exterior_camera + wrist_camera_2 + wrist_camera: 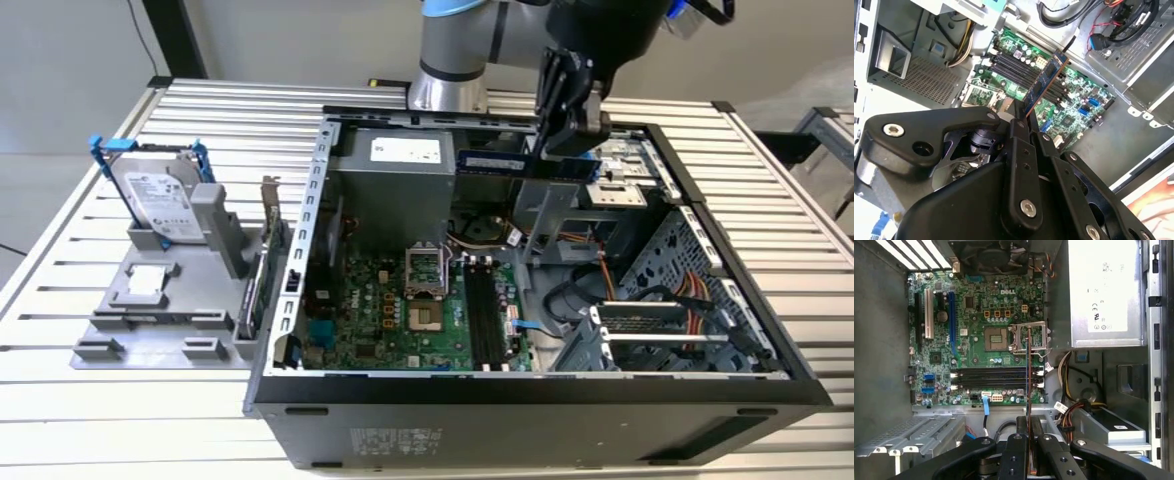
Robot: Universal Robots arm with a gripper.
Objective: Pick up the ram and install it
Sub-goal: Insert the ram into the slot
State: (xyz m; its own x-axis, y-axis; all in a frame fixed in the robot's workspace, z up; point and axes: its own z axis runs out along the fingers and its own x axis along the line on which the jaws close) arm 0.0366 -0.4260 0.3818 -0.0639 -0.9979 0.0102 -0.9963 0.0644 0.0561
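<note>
Gripper (1027,422) clamped on the ram (1027,370), seen edge-on.
Ram held clear above the motherboard (974,315) and its DIMM slots (989,377), inside the open PC case (534,415).

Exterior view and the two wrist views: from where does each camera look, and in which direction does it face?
Exterior view: off the arm, raised, looking down into the open computer case; the arm and the gripper show.
First wrist view: on the wrist, looking along the gripper squarely at the motherboard; the gripper shows.
Second wrist view: on the wrist, looking slantwise past the gripper at the motherboard.
Both wrist views share the gripper shut on the ram and the memory slots.
</note>
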